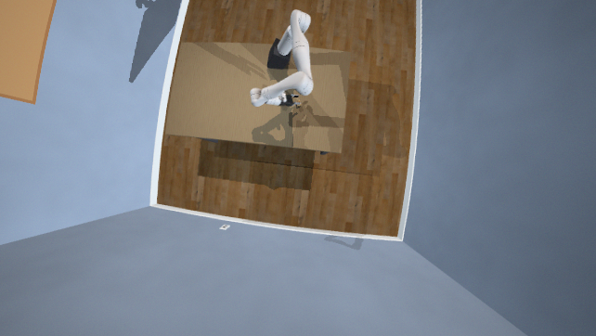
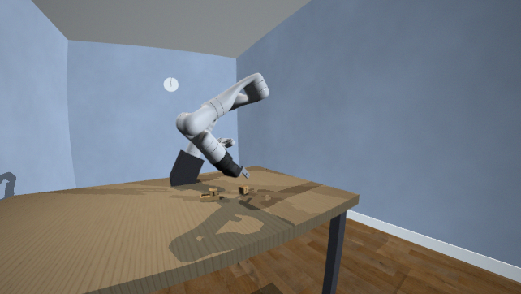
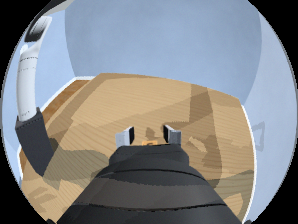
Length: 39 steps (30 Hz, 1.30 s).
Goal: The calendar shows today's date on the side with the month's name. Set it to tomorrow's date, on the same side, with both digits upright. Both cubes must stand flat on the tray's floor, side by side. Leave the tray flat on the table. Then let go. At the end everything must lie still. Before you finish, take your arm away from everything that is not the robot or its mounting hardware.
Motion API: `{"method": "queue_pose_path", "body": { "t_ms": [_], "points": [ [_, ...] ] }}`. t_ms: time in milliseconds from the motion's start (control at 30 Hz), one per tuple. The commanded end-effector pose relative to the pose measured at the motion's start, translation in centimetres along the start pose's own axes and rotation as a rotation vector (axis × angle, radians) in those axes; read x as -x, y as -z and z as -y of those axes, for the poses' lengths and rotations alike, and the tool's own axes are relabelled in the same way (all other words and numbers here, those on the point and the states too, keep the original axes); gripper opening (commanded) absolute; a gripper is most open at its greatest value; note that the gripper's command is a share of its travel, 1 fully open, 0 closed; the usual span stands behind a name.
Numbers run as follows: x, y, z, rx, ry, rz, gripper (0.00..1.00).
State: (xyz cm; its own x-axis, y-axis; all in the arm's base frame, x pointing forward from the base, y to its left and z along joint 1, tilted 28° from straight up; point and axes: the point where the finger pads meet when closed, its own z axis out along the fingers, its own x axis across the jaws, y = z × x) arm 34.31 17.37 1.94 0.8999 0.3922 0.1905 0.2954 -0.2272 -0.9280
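Note:
A small wooden calendar tray [image 2: 206, 197] lies on the table [image 2: 122, 227] [image 1: 209, 93], with one wooden cube [image 2: 213, 192] standing in it. A second cube [image 2: 243, 189] stands on the table top to the right of the tray, outside it. My gripper [image 2: 244, 173] [image 3: 148, 132] is open and empty. It hangs tilted a little above this loose cube and does not touch it. In the wrist view only a small orange part of the cube [image 3: 152, 141] shows low between the fingers. The digits are too small to read. In the overhead view the arm hides most of the calendar.
The arm's dark base [image 2: 186, 168] [image 1: 278, 58] stands at the back of the table. A small sunlit patch of table lies right of the loose cube. The table's right edge [image 2: 325, 211] is not far beyond.

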Motion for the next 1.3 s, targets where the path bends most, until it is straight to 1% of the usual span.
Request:
{"method": "queue_pose_path", "body": {
  "t_ms": [0,67,167,233,367,467,533,800,833,900,1133,1200,1267],
  "points": [
    [-0.08,0.06,0.07,0.008,0.002,-0.001,1.0],
    [-0.1,0.0,0.08,0.032,0.001,0.001,1.0],
    [-0.13,-0.09,0.11,0.094,0.001,0.003,1.0],
    [-0.13,-0.09,0.11,0.094,0.001,0.003,1.0],
    [-0.13,-0.08,0.23,0.194,0.001,0.002,1.0],
    [-0.09,0.01,0.33,0.245,0.002,0.0,1.0],
    [-0.08,0.04,0.36,0.259,0.002,-0.001,1.0],
    [-0.08,0.0,0.36,0.278,0.002,0.0,1.0],
    [-0.09,-0.04,0.35,0.29,0.001,0.001,1.0],
    [-0.1,-0.12,0.35,0.326,0.001,0.003,1.0],
    [-0.1,-0.15,0.53,0.483,0.001,0.002,1.0],
    [-0.09,-0.1,0.6,0.509,0.001,0.0,1.0],
    [-0.08,-0.07,0.64,0.521,0.002,-0.002,1.0]
  ]
}}
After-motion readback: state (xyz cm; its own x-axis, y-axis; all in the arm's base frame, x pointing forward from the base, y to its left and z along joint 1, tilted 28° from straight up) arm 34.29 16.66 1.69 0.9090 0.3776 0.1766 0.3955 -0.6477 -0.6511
